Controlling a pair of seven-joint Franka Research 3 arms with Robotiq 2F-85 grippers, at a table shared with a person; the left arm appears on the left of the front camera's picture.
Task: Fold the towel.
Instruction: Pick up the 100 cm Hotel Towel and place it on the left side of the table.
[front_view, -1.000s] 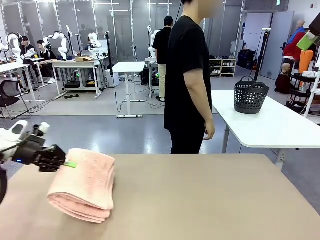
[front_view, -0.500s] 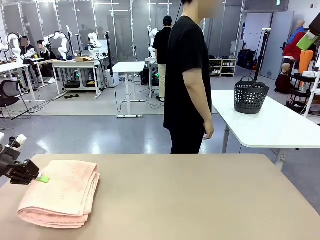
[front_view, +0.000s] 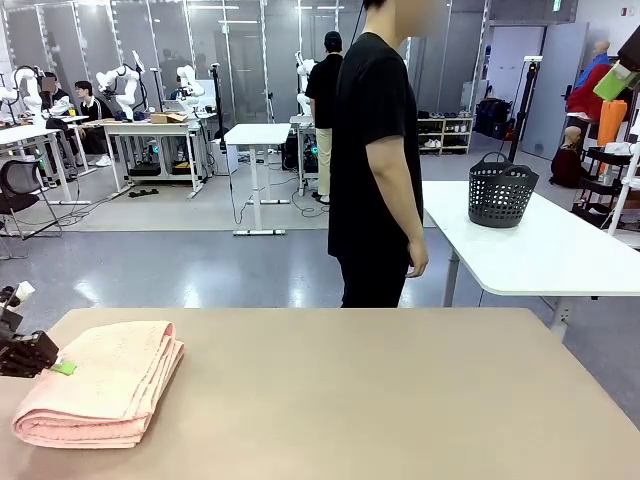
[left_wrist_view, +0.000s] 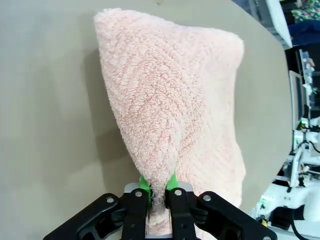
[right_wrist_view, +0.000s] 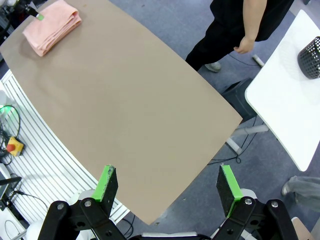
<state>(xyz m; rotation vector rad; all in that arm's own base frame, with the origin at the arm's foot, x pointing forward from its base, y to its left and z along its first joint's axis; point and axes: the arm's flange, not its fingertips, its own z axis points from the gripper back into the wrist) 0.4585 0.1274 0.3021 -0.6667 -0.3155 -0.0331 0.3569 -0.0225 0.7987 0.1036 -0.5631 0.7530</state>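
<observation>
The pale pink towel (front_view: 100, 385) lies folded into a thick stack at the left end of the tan table (front_view: 400, 400). My left gripper (front_view: 55, 365) is at the towel's left edge, low over the table. In the left wrist view the green pads (left_wrist_view: 145, 184) pinch a raised ridge of the towel (left_wrist_view: 170, 100), so the left gripper (left_wrist_view: 157, 186) is shut on it. My right gripper (right_wrist_view: 167, 182) hangs open high above the table with nothing between its fingers. From there the towel (right_wrist_view: 51, 25) lies far off at the table's end.
A person in black (front_view: 375, 160) stands at the far edge of the table, arms down. Behind stands a white table (front_view: 540, 250) with a dark basket (front_view: 500, 190) on it. The tan tabletop stretches bare to the right of the towel.
The left gripper has pulled the towel leftward along the table to its left end. The towel now lies flatter. The person has hardly moved.
</observation>
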